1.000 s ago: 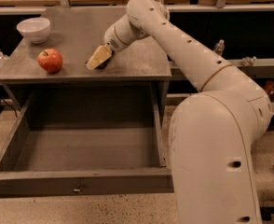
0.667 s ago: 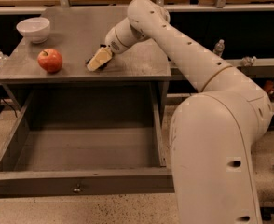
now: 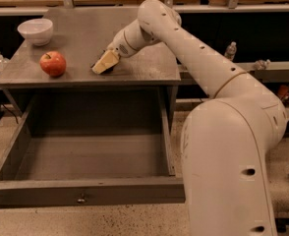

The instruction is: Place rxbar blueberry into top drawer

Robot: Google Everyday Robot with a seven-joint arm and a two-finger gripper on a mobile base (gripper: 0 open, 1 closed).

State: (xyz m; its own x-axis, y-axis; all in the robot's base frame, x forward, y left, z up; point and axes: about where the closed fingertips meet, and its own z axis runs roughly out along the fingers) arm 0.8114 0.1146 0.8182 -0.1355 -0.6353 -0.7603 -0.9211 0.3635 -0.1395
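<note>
The top drawer [image 3: 46, 191] stands pulled open beneath the bench [image 3: 80, 33]. On the bench top, right of the red apple [image 3: 53, 63], the end effector [image 3: 105, 63] sits tilted down over the dark rxbar blueberry [image 3: 110, 69]. Its opening and hold cannot be told.

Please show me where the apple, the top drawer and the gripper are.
apple [image 3: 52, 64]: camera view, middle of red skin.
top drawer [image 3: 125, 191]: camera view, front panel.
gripper [image 3: 105, 63]: camera view, pale tip, low over tabletop [image 3: 149, 65] right of apple.
</note>
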